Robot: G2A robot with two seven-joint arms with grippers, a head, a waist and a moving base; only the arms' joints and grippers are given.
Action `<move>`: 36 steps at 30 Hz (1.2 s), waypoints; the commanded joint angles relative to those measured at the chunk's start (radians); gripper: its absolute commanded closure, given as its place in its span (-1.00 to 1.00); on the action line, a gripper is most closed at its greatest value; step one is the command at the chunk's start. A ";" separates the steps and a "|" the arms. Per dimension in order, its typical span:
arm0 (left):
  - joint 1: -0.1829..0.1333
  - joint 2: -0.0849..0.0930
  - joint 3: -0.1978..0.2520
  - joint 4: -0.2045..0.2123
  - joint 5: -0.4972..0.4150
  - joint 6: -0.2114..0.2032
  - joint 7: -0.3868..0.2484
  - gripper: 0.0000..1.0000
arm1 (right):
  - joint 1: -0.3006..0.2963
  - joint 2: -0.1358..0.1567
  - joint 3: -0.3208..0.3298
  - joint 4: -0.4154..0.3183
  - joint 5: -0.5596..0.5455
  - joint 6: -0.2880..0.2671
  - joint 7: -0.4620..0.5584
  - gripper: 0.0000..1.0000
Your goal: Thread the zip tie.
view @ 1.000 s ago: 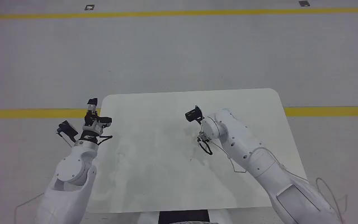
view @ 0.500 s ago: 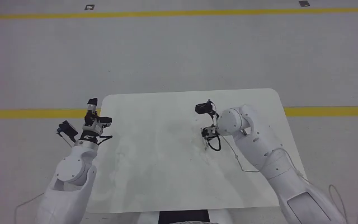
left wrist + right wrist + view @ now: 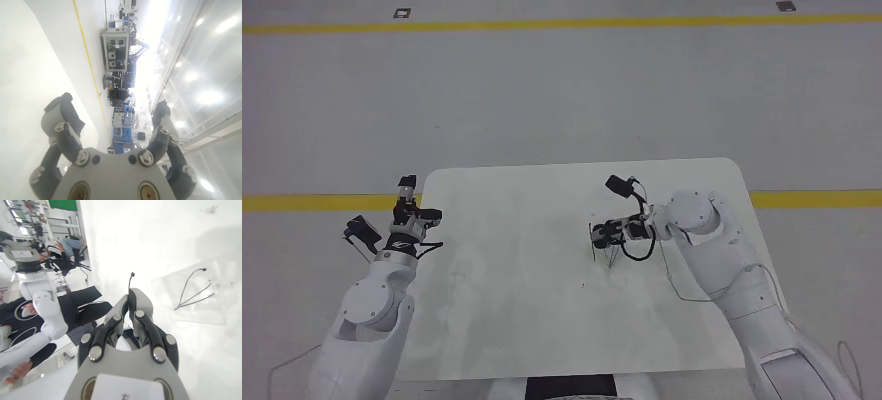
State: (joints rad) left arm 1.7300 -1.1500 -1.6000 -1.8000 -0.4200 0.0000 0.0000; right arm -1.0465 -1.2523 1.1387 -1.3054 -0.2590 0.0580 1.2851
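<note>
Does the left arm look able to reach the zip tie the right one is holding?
Probably, yes. The left end effector is open, nothing tall stands between them on the table, and the zip tie sticks out past the right end effector.

Bench (image 3: 502, 300): white top, smooth and matt, faintly smudged in places.
Zip tie (image 3: 130, 281): thin black plastic, smooth, low sheen.
Right hand (image 3: 128, 298): matt grey metal plate; bright polished screw heads; black plastic links; pale grey fingers lined with black rubbery pads.
Left hand (image 3: 114, 99): the same finishes are noted.
Clear bag (image 3: 217, 313), right of the frame: glossy transparent plastic film, slightly creased; spare ties (image 3: 194, 301), dark thin plastic, are seen through it.
</note>
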 commanded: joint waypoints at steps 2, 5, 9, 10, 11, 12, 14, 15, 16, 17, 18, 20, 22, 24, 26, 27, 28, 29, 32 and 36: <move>0.000 0.000 0.000 0.000 0.000 0.000 0.000 -1.00 | 0.002 -0.002 0.000 0.025 0.081 -0.050 -0.004 1.00; 0.000 0.000 0.000 0.000 0.000 0.000 0.000 -1.00 | 0.002 -0.002 0.001 0.030 0.089 -0.056 -0.003 1.00; 0.000 0.000 0.000 0.000 0.000 0.000 0.000 -1.00 | 0.002 -0.002 0.001 0.030 0.089 -0.056 -0.003 1.00; 0.000 0.000 0.000 0.000 0.000 0.000 0.000 -1.00 | 0.002 -0.002 0.001 0.030 0.089 -0.056 -0.003 1.00; 0.000 0.000 0.000 0.000 0.000 0.000 0.000 -1.00 | 0.002 -0.002 0.001 0.030 0.089 -0.056 -0.003 1.00; 0.000 0.000 0.000 0.000 0.000 0.000 0.000 -1.00 | 0.002 -0.002 0.001 0.030 0.089 -0.056 -0.003 1.00; 0.000 0.000 0.000 0.000 0.000 0.000 0.000 -1.00 | -0.012 -0.004 -0.007 0.026 0.100 -0.057 -0.032 1.00; 0.000 0.000 0.000 0.000 0.000 0.000 0.000 -1.00 | -0.017 -0.007 -0.010 0.024 0.124 -0.054 -0.054 1.00; 0.000 0.000 0.000 0.000 0.000 0.000 0.000 -1.00 | -0.022 -0.010 -0.010 0.025 0.156 -0.050 -0.084 1.00; -0.002 -0.001 0.002 0.001 0.000 -0.002 0.001 -1.00 | -0.026 -0.015 -0.012 0.027 0.198 -0.046 -0.122 1.00; -0.003 -0.002 0.006 0.002 0.000 -0.004 0.001 -1.00 | -0.027 -0.018 -0.014 0.029 0.221 -0.044 -0.149 1.00; 0.003 -0.002 0.024 -0.003 0.011 -0.004 -0.043 -1.00 | -0.033 -0.027 -0.017 0.035 0.286 -0.030 -0.230 1.00; 0.009 -0.002 0.041 -0.007 0.032 -0.001 -0.076 -1.00 | -0.033 -0.033 -0.026 0.039 0.317 -0.019 -0.279 1.00; 0.014 -0.001 0.060 -0.010 0.055 0.007 -0.120 -1.00 | -0.035 -0.042 -0.036 0.043 0.370 0.002 -0.338 1.00; 0.013 0.001 0.074 -0.008 0.092 0.010 -0.160 -1.00 | -0.031 -0.048 -0.048 0.047 0.388 0.017 -0.375 1.00; 0.012 0.003 0.084 -0.003 0.119 0.009 -0.184 -1.00 | -0.030 -0.052 -0.055 0.051 0.408 0.031 -0.403 1.00; 0.011 0.003 0.091 -0.002 0.128 0.011 -0.208 -1.00 | -0.029 -0.055 -0.061 0.051 0.418 0.039 -0.418 1.00; 0.011 0.005 0.100 -0.001 0.138 0.015 -0.251 -1.00 | -0.027 -0.058 -0.065 0.054 0.431 0.045 -0.427 1.00; 0.010 0.007 0.098 0.002 0.153 0.019 -0.264 -1.00 | -0.026 -0.059 -0.066 0.056 0.439 0.047 -0.436 1.00; 0.010 0.007 0.098 0.002 0.153 0.019 -0.264 -1.00 | -0.026 -0.059 -0.066 0.056 0.439 0.047 -0.436 1.00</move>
State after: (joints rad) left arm 1.7404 -1.1430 -1.5017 -1.7976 -0.2673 0.0187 -0.2642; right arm -1.0725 -1.3113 1.0725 -1.2496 0.1803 0.1052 0.8495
